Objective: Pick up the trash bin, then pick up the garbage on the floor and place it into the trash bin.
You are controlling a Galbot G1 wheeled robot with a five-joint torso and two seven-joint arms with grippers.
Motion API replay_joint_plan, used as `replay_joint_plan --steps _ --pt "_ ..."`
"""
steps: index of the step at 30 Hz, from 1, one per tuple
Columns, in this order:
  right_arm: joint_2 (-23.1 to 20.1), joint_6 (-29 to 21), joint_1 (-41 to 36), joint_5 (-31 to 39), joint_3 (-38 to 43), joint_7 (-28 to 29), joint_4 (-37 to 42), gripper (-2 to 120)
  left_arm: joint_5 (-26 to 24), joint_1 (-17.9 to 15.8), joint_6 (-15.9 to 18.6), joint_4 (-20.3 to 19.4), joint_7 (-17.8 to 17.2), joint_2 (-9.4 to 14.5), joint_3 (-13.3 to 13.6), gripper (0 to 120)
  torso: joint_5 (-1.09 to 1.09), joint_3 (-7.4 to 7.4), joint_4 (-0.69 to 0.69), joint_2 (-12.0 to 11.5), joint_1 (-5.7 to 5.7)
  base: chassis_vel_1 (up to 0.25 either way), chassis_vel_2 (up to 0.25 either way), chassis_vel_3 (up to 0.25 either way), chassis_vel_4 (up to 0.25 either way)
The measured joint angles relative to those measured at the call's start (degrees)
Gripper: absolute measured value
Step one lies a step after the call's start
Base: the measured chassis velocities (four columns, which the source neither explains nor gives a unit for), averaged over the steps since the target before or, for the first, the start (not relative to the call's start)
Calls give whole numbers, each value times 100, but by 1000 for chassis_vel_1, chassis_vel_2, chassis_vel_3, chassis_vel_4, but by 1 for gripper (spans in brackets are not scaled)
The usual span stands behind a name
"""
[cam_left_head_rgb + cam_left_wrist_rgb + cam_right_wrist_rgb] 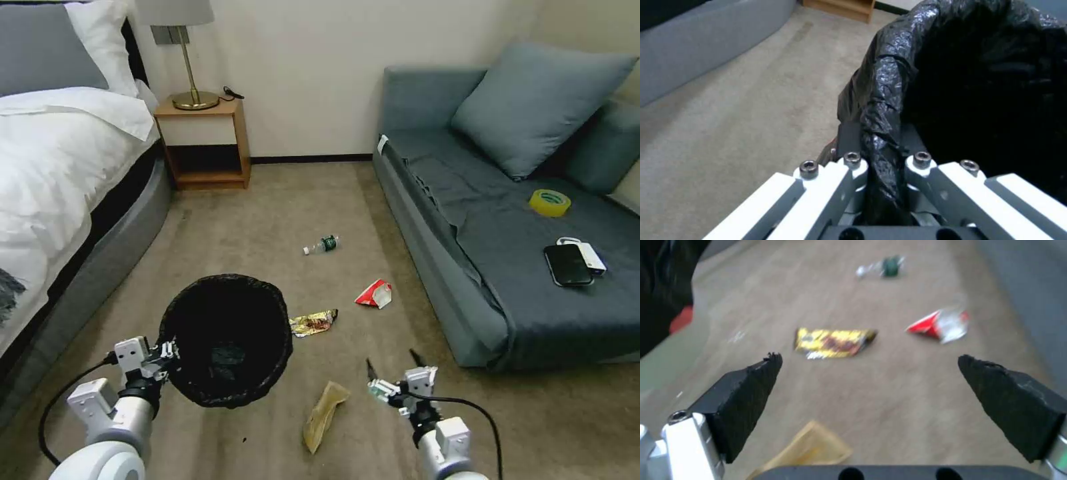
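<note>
txt: none legible | bottle point(323, 245) green label: unreadable | gold wrapper point(313, 323): print blurred

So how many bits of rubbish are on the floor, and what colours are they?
Tan crumpled paper: 1
Gold wrapper: 1
Red-and-white packet: 1
Clear bottle with green label: 1
Total: 4

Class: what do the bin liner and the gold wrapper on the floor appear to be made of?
Bin liner: thin black plastic film, probably; glossy, crinkled, with bright highlights. The left pincer is shut on its rim. Gold wrapper: likely metallised foil or plastic; shiny and creased.
</note>
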Motion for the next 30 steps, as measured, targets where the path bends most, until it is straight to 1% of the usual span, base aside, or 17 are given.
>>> replay_joint_plan --steps 1,2,4,5,8,9,12,13,15,16,19,20,22,23,24,27,30 --pt "-90 -153 125 127 -130 42 -114 100 0 0 3 34 24 24 -52 5 0 0 0 0 0 0 0 0 0" --pt "-90 -153 125 127 -130 42 -114 100 0 0 3 34 24 24 -52 5 0 0 0 0 0 0 0 0 0" --pt "-253 -486 427 461 -410 185 -358 100 -6 -10 20 99 76 71 -166 5 0 0 0 0 0 0 0 0 0" --pt "-253 -486 427 461 -410 185 -358 100 -6 -10 20 99 76 71 -166 5 0 0 0 0 0 0 0 0 0" --pt "-476 -1108 952 1179 -835 531 -725 100 -35 -17 37 166 155 121 -315 5 -1 0 0 0 0 0 0 0 0" --pt "-476 -1108 952 1179 -835 531 -725 100 -35 -17 37 166 155 121 -315 5 -1 0 0 0 0 0 0 0 0" --pt "-654 -1749 1480 2065 -1260 987 -1052 100 -75 -17 49 215 218 137 -457 5 -1 0 0 0 0 0 0 0 0" --pt "-654 -1749 1480 2065 -1260 987 -1052 100 -75 -17 49 215 218 137 -457 5 -1 0 0 0 0 0 0 0 0" --pt "-709 -2167 1871 2643 -1546 1334 -1283 100 -96 -19 55 255 234 137 -543 5 0 0 0 0 0 0 0 0 0" --pt "-709 -2167 1871 2643 -1546 1334 -1283 100 -96 -19 55 255 234 137 -543 5 0 0 0 0 0 0 0 0 0" --pt "-715 -2747 2462 3501 -1900 1929 -1638 100 -139 -19 65 285 245 129 -657 5 0 0 0 0 0 0 0 0 0" --pt "-713 -2864 2596 3714 -1972 2060 -1716 100 -153 -19 66 290 246 127 -688 5 0 0 0 0 0 0 0 0 0" --pt "-712 -2892 2630 3767 -1990 2096 -1736 100 -158 -18 67 293 247 126 -701 5 -1 0 0 0 0 0 0 0 0" --pt "-698 -3041 2888 4197 -2134 2413 -1880 100 -183 -16 69 308 255 122 -768 5 0 1 1 0 0 0 0 0 0" --pt "-689 -3077 2983 4369 -2188 2557 -1933 100 -192 -14 69 314 258 120 -798 5 -1 0 1 0 0 0 0 0 0" --pt "-687 -3080 3007 4412 -2209 2600 -1955 100 -196 -13 69 318 259 119 -810 5 -2 0 0 0 0 0 0 0 0" --pt "-640 -3100 3305 4842 -2514 3075 -2290 100 -236 -5 70 367 284 110 -908 5 2 1 0 0 0 0 0 0 0"
